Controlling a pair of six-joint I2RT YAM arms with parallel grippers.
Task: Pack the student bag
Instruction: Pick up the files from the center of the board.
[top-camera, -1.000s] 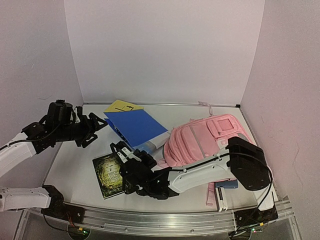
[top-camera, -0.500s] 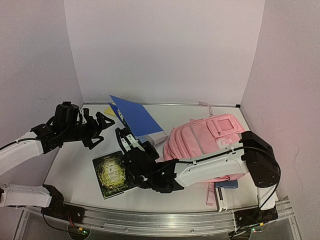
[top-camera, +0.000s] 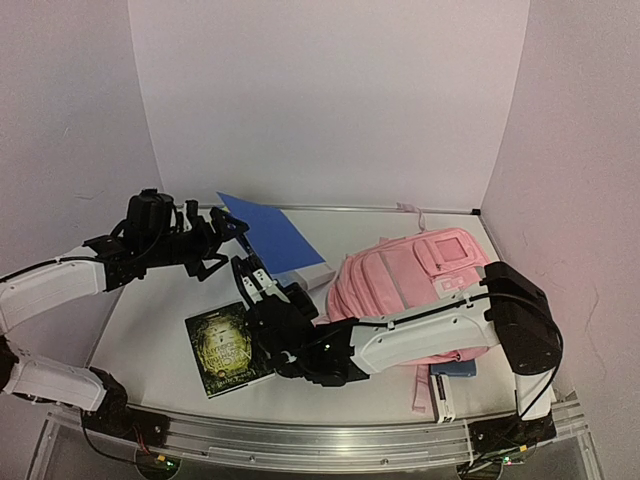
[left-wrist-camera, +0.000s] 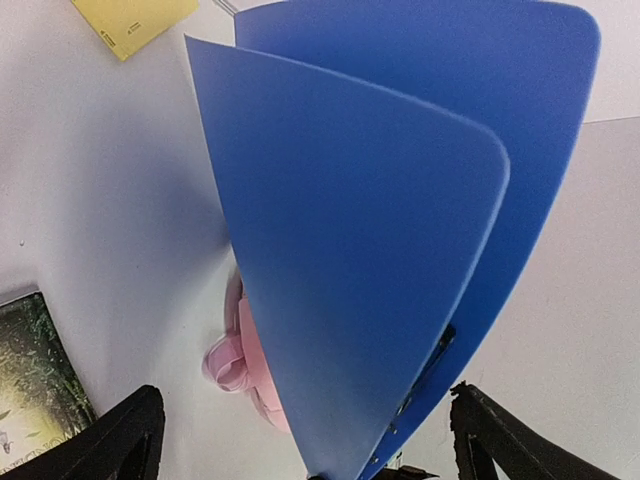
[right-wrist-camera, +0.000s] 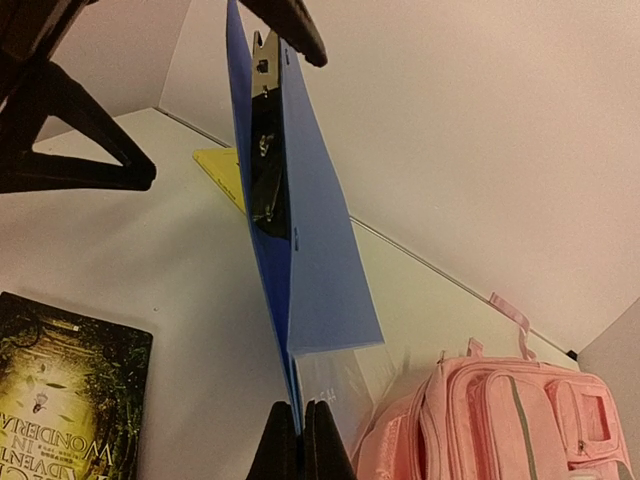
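Two claws attend one blue folder (top-camera: 285, 240): my left claw (top-camera: 222, 238) is spread wide at its raised edge, and my right claw (top-camera: 256, 283) is clenched on its lower edge. The student bag (top-camera: 420, 280) lies rightward on the surface (top-camera: 150, 330), nearer my right claw, long axis toward the far-right corner.

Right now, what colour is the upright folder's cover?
The folder is plain blue, clearest in the left wrist view.

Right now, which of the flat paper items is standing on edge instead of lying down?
The blue folder: it stands on edge, pinched at its bottom by the right gripper, while the Wonderland book and yellow sheet lie flat.
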